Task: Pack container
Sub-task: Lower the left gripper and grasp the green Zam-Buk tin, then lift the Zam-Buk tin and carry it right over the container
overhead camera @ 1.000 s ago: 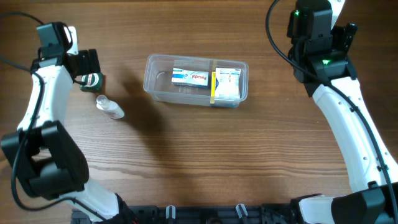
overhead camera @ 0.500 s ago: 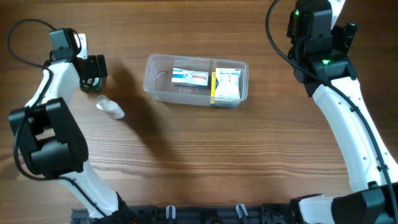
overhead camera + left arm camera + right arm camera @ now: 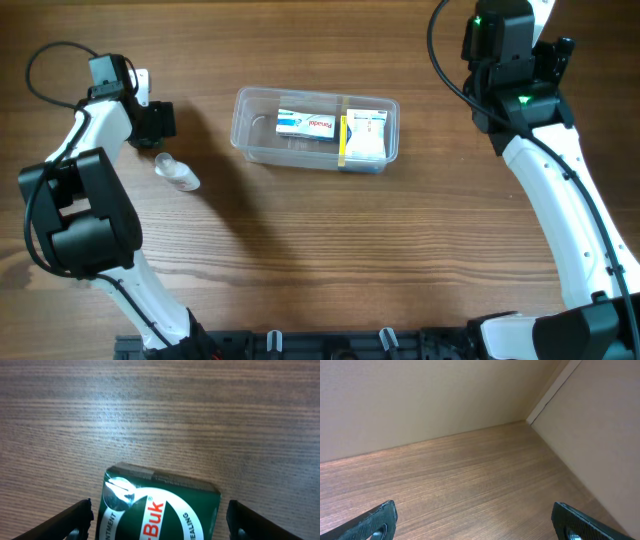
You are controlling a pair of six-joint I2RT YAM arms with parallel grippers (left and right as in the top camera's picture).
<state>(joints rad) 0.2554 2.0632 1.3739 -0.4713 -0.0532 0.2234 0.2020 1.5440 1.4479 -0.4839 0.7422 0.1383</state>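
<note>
The container [image 3: 254, 148] is placed on the wooden table [image 3: 300, 250], well apart from both grippers. Closest to the left gripper [image 3: 159, 515], a green box [image 3: 150, 491] with white and red lettering is seen lying flat between its fingers [image 3: 75, 519]. These are spread wide, a narrow strip of table is visible at each side of the box, and nothing is gripped. Near these fingers, a small white bottle [image 3: 177, 173] is standing upright. Farther from them the container is found, and inside it a blue and white box [image 3: 305, 123] and a white box [image 3: 367, 135] are kept side by side, with a yellow strip [image 3: 342, 140] between them. Farthest from the left fingers, the right gripper [image 3: 472, 515] is held with its fingers [image 3: 376, 522] wide apart and nothing between them. Beyond them, only bare table and a pale wall [image 3: 420, 400] are seen.
</note>
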